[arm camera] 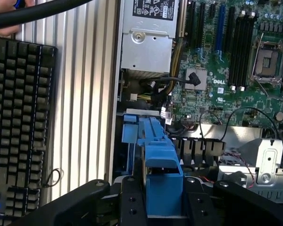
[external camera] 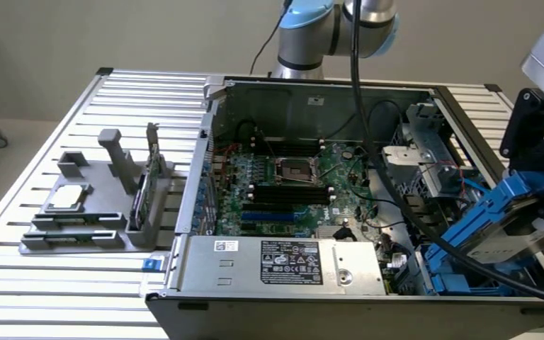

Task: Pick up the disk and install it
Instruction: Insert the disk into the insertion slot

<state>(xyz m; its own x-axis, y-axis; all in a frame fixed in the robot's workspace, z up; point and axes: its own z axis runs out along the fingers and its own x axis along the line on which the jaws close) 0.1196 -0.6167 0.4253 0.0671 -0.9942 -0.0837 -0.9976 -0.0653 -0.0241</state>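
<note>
Claw (arm camera: 164, 195) opening around the disk (arm camera: 159, 150), black fingers (arm camera: 132, 202) on either side of its blue rail frame. In the exterior view the disk (external camera: 495, 230) is off the counter and tilted steeply, upper end at the claw, lower end pointing down into the corner of the open computer case (external camera: 300, 92) at the exterior view's right, near edge. Lower end sits just at the blue drive bay (external camera: 456, 280); contact with the bay cannot be told. A thick black cable (external camera: 371, 142) runs from the arm (external camera: 319, 28) behind the case, across the case opening, toward the claw. Beside the bay, along the case's near edge: grey power supply (external camera: 282, 262) with a printed label. Beyond it lies the green motherboard (external camera: 291, 184). Case rests on a slatted metal counter (external camera: 26, 290). Well apart, at the exterior view's left, a grey fixture (external camera: 74, 241) carries a small square chip (external camera: 69, 198) and an upright card (external camera: 144, 191). Wrist view also shows a black keyboard (arm camera: 19, 117) on the counter beside the case
</note>
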